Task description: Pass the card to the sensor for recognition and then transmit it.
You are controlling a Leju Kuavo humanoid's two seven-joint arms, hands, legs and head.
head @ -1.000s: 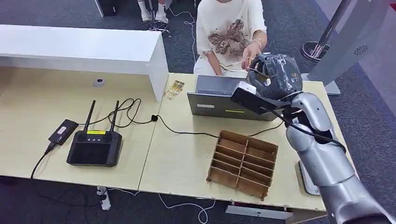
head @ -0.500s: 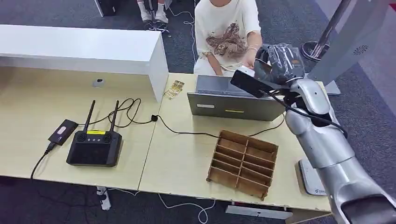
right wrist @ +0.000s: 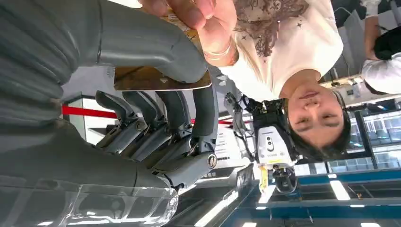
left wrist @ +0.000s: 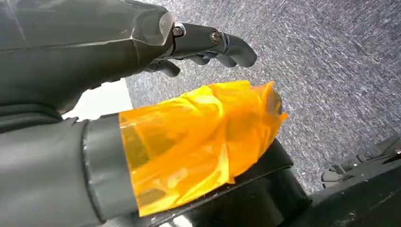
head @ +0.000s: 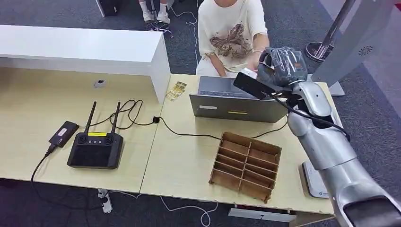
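Two antennas stand up from the black controller point(head: 96, 149) lying on the left part of the wooden desk point(head: 184, 161); all places here are given from the grey laptop point(head: 236, 101) near the desk's far edge. Well left of the laptop, beyond the controller, lies a small black sensor box point(head: 63, 133) on a cable. A thin black cable point(head: 142, 116) runs from the controller's side toward the laptop. Just left of the laptop, small patterned cards point(head: 176, 90) lie by the corner of the white counter point(head: 85, 49). In front of the laptop sits a brown wooden divider tray point(head: 246, 165). Behind the laptop sits a person point(head: 229, 33) in a printed cream shirt. Above the laptop's right end the right hand point(head: 281, 66) is raised; in the right wrist view its thumb presses the card point(right wrist: 161, 78) against its fingers point(right wrist: 189, 113), and the person's hand point(right wrist: 198, 19) grips the same card's other end. The left hand point(left wrist: 142, 52) hangs over grey carpet point(left wrist: 331, 71), fingers loosely curled on nothing, its thumb wrapped in orange film
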